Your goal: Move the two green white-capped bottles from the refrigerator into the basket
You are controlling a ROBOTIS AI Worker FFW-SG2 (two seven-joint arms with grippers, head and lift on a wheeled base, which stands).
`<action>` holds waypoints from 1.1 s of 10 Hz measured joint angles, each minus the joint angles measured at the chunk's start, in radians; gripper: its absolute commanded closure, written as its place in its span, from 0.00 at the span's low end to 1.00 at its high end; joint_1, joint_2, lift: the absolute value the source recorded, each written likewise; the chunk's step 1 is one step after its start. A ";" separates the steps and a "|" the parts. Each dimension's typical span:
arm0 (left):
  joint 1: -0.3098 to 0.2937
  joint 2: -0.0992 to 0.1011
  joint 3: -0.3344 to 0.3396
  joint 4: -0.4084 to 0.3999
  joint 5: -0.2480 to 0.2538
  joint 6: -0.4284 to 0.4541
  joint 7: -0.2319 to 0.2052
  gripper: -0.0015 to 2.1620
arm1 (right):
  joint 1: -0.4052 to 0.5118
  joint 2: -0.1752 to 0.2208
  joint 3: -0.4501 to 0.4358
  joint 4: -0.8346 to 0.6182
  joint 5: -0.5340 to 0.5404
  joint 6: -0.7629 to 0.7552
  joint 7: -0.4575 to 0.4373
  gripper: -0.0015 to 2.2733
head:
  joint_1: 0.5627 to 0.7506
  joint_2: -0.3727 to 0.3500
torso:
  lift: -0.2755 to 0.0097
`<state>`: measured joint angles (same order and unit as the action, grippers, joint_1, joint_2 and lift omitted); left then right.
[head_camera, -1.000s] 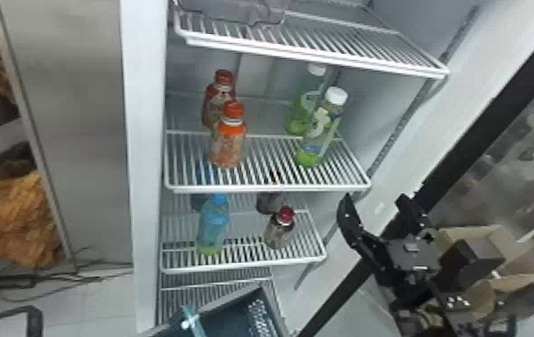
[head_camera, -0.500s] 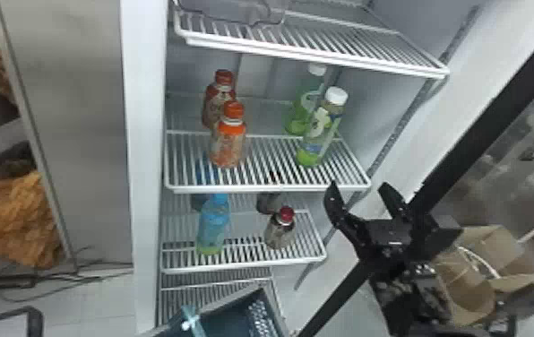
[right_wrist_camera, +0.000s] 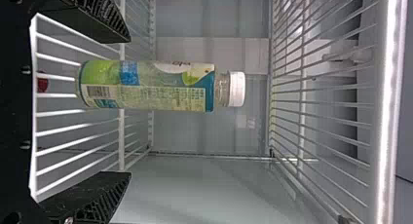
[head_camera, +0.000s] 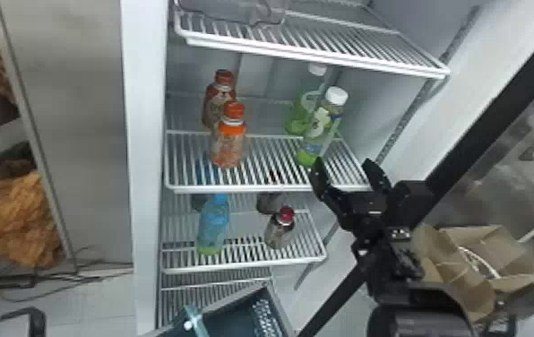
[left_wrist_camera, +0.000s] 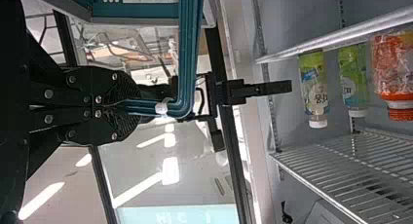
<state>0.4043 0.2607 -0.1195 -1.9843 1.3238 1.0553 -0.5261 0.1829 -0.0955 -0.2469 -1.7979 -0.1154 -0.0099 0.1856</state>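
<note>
In the head view my right gripper [head_camera: 346, 169] stands open at the front edge of the upper bottle shelf, just below and in front of the nearer green white-capped bottle [head_camera: 320, 127]. The second green bottle [head_camera: 298, 110] stands behind it. The right wrist view has the nearer bottle [right_wrist_camera: 151, 86] between the spread fingers of my right gripper [right_wrist_camera: 127, 107], apart from both. At the bottom of the head view is the basket [head_camera: 279, 309]. In the left wrist view my left gripper [left_wrist_camera: 127, 107] is shut on its teal handle [left_wrist_camera: 187, 53].
Two orange-capped bottles [head_camera: 230, 143] share the shelf, left of the green ones. Below stand a blue bottle [head_camera: 213, 224] and a dark red-capped bottle [head_camera: 280, 231]. A wire shelf [head_camera: 315, 54] lies above; the dark door frame [head_camera: 494, 130] runs along the right.
My right gripper has moved left and inward, from beside the refrigerator opening to the shelf's front edge, still open. The bottles and basket have kept their places.
</note>
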 measured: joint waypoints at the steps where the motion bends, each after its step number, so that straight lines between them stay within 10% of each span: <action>1: -0.002 0.000 -0.001 0.000 0.000 0.000 0.000 0.56 | -0.040 -0.002 0.000 0.039 0.007 -0.001 0.000 0.02 | 0.70 0.03 | 0.95; 9: -0.013 0.001 -0.009 0.000 0.002 0.000 0.002 0.56 | -0.277 -0.029 0.047 0.284 0.006 -0.061 0.004 0.04 | 0.70 0.03 | 0.95; 11: -0.014 0.003 -0.010 0.002 0.004 0.000 0.003 0.56 | -0.311 -0.036 0.071 0.316 -0.002 -0.061 0.007 0.34 | 0.70 0.03 | 0.95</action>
<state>0.3902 0.2636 -0.1299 -1.9823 1.3280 1.0553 -0.5230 -0.1286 -0.1317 -0.1762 -1.4824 -0.1173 -0.0712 0.1921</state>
